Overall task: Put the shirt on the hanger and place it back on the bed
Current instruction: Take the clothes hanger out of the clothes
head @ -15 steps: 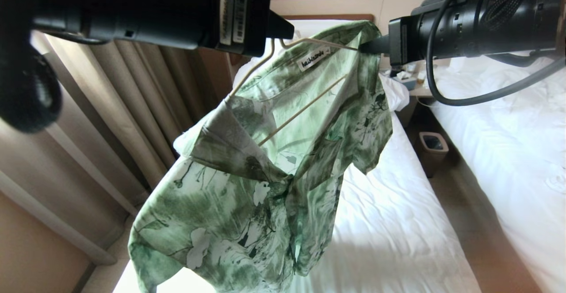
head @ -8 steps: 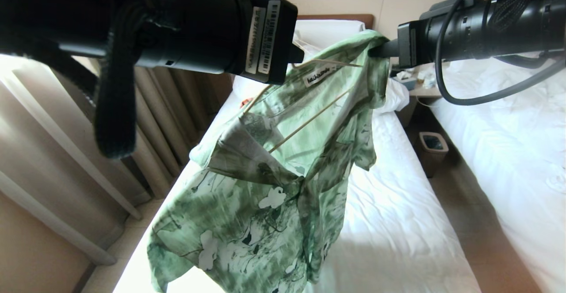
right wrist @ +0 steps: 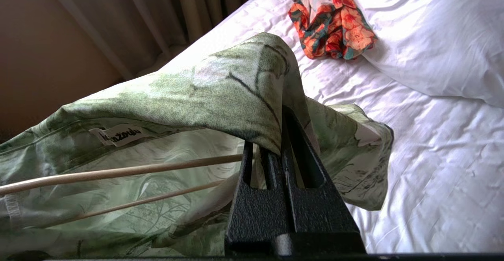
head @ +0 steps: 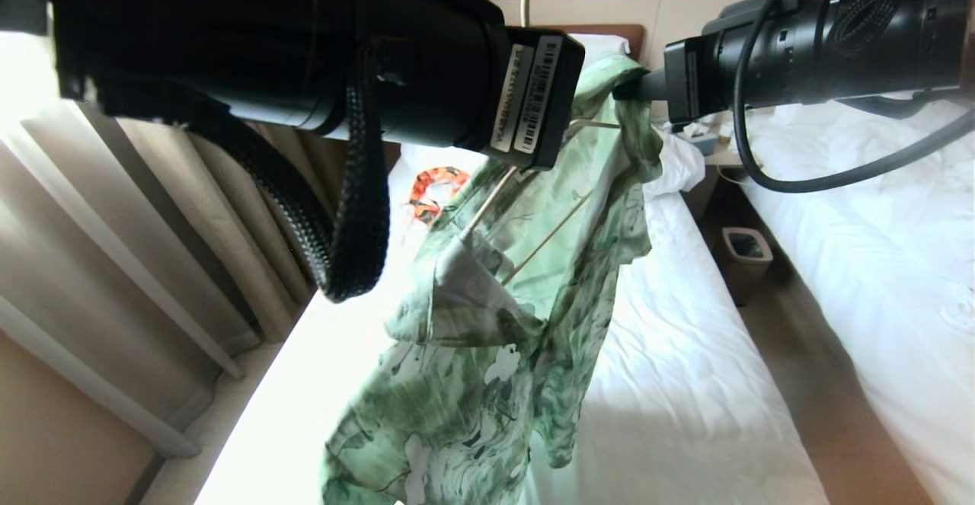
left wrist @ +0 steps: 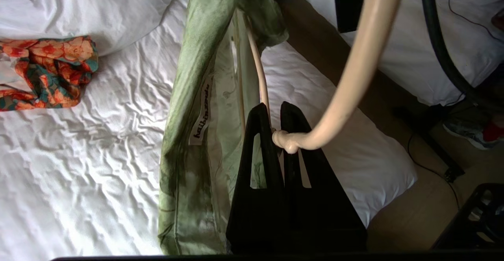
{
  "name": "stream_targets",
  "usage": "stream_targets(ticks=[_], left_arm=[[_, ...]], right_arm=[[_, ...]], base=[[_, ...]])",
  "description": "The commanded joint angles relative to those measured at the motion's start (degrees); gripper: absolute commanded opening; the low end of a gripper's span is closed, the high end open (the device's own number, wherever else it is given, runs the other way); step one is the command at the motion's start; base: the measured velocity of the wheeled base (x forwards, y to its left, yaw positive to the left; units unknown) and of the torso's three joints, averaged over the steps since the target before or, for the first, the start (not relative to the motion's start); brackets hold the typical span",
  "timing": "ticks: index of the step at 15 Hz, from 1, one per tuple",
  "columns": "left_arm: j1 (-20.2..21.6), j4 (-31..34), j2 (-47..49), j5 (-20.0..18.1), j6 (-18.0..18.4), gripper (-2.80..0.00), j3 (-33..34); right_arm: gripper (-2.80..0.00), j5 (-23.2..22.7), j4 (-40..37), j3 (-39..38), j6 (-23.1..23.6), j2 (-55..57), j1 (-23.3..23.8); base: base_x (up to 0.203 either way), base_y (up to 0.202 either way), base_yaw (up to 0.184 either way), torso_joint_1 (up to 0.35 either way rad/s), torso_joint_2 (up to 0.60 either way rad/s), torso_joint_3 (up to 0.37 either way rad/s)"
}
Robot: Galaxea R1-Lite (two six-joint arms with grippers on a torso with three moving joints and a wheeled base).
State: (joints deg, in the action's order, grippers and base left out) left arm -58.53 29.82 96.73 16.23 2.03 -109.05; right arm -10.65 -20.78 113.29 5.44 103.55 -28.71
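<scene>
The green flower-print shirt (head: 495, 353) hangs in the air over the bed (head: 685, 383), draped on the cream wire hanger (head: 545, 238). My left gripper (left wrist: 274, 109) is shut on the hanger (left wrist: 354, 76) at its twisted neck, and the hook curves up past the fingers. The shirt (left wrist: 189, 95) with its white label hangs beside those fingers. My right gripper (right wrist: 271, 143) is shut on a fold of the shirt (right wrist: 220, 91) at one shoulder, where the hanger (right wrist: 118, 172) wire ends. In the head view the right gripper (head: 636, 84) sits at the shirt's top.
An orange patterned garment (head: 434, 189) lies on the bed near the white pillows (right wrist: 425, 40). Curtains (head: 190, 208) hang along the bed's left side. A small bin (head: 746, 250) stands in the aisle before a second white bed (head: 876, 246).
My left arm has swung right across the head view, bringing the hanger neck closer to the right gripper. The shirt has swung right and bunched narrower, uncovering the orange garment.
</scene>
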Motion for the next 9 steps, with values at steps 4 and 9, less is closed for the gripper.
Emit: stream_targets(ticks=[4, 9], left_arm=[[-1.2, -0.9, 3.9, 0.5, 0.2, -2.8, -2.3], [-0.9, -1.2, 4.3, 0.5, -0.5, -2.8, -1.7]], right_arm=[[-2.8, -0.1, -0.9, 0.0, 0.4, -0.1, -0.7], [-2.8, -0.4, -3.5, -0.1, 0.5, -1.7, -0.6]], base=[[0.0, 0.0, 0.0, 0.0, 0.0, 0.0], [0.0, 0.0, 0.0, 0.0, 0.0, 0.0]])
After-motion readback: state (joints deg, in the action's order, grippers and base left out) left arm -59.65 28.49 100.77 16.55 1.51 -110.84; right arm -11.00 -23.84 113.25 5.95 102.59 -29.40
